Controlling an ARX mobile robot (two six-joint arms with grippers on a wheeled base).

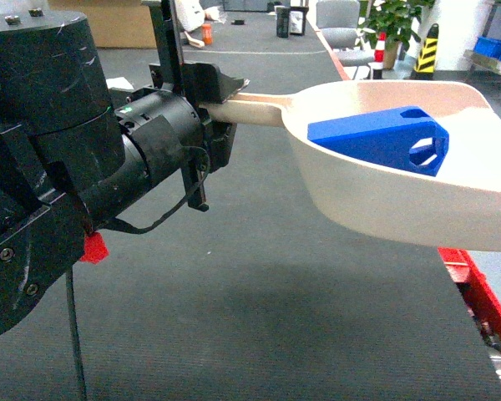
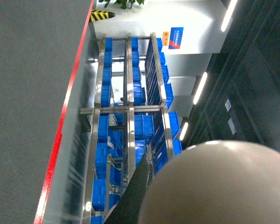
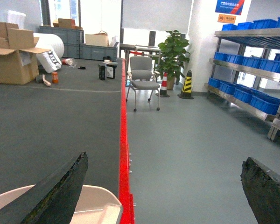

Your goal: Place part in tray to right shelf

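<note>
One blue part (image 1: pixel 382 139) lies inside the cream tray (image 1: pixel 384 196), toward the scoop's far side, its angled top up and a round hole facing right. The tray is held out level above the dark grey table top, its straight handle pointing left into the left gripper (image 1: pixel 220 109), whose black jaws are clamped on that handle. From the left wrist camera the tray's rounded back (image 2: pixel 219 186) fills the lower right corner, and beyond it stands a stainless-steel shelf (image 2: pixel 128 109) stacked with blue crates (image 2: pixel 105 149), seen sideways.

The right gripper (image 3: pixel 163 186) hangs spread wide, its two dark fingers (image 3: pixel 60 191) well apart with nothing between them; a corner of the tray (image 3: pixel 98 205) shows just beside the left finger. Ahead of it the table's red edge runs toward a grey chair (image 3: pixel 143 77), a potted plant (image 3: pixel 173 51) and a shelf of blue crates on the right.
</note>
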